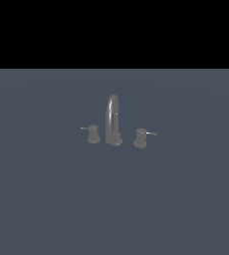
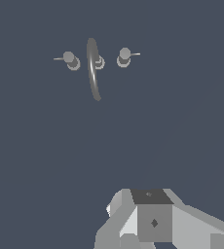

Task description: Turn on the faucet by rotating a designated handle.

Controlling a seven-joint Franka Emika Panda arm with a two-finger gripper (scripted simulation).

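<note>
The small dull-grey faucet (image 1: 113,122) stands on the dark blue-grey floor with a tall arched spout on a round base. The designated handle (image 1: 141,137) is the stubby knob at the exterior view's right, its thin pale lever projecting rightward. The twin knob (image 1: 93,133) has its lever pointing left. The wrist view shows them from above: spout (image 2: 92,68), designated handle (image 2: 124,56), twin knob (image 2: 71,60). The grey fingers of my gripper (image 2: 153,221) show, far from the faucet and touching nothing. The arm is out of the exterior view.
The flat blue-grey ground (image 1: 114,199) spreads all around the faucet. A black band fills the top of the exterior view.
</note>
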